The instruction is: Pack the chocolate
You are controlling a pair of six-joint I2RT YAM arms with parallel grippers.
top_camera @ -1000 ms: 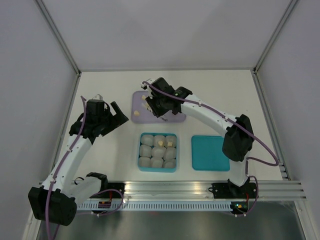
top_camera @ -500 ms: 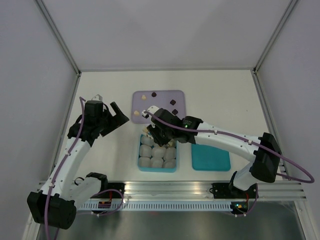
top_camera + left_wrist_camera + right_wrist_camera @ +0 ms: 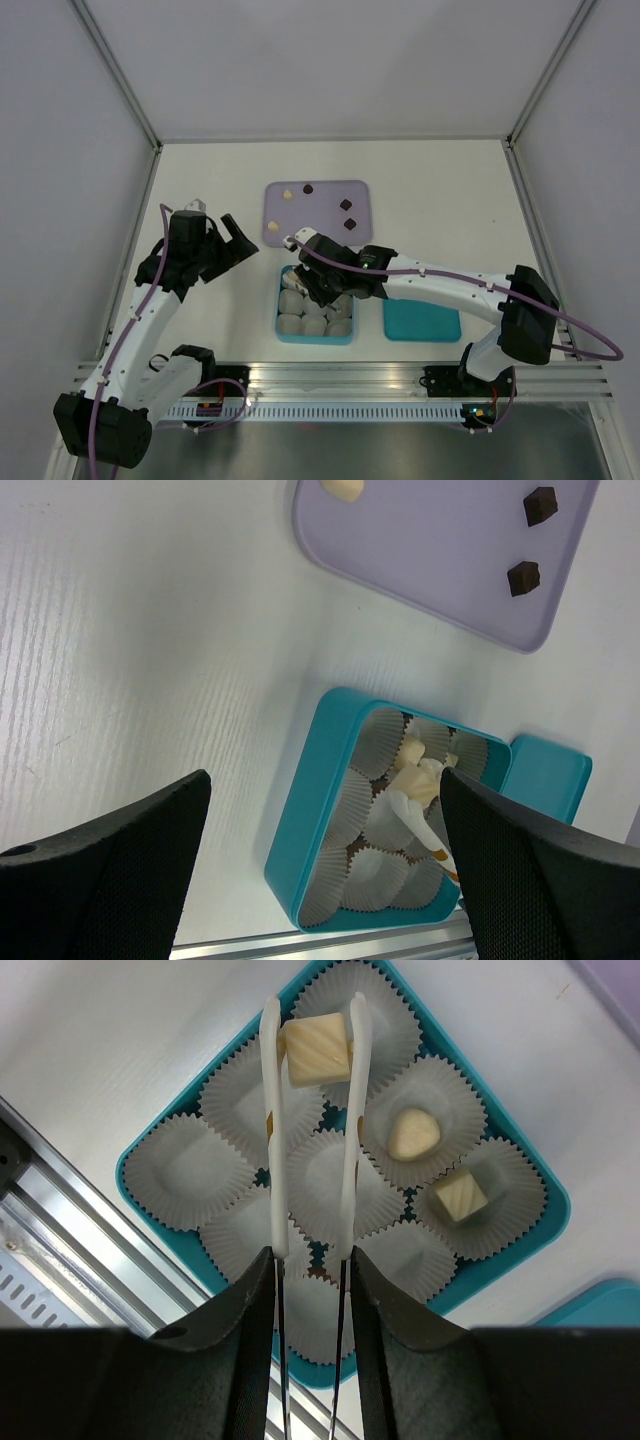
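Bench fittings and containers, viewed from above and from both wrists.
White bench (image 3: 200,170), enclosed by plain grey walls (image 3: 330,70), with an aluminium rail (image 3: 350,375) along the near edge. A teal box (image 3: 315,340) sits near the rail, holding nine fluted white paper cups (image 3: 185,1165) in a three-by-three grid. A matching teal lid (image 3: 420,320) lies flat just beside it on the right. A flat lavender tray (image 3: 325,205) lies beyond the box. White tweezers (image 3: 272,1140) reach over a corner cup.

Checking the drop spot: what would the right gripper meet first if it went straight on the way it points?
Likely the corner paper cup, just beyond the cream chocolate pinched in the tongs that the right gripper holds; depth is unclear.
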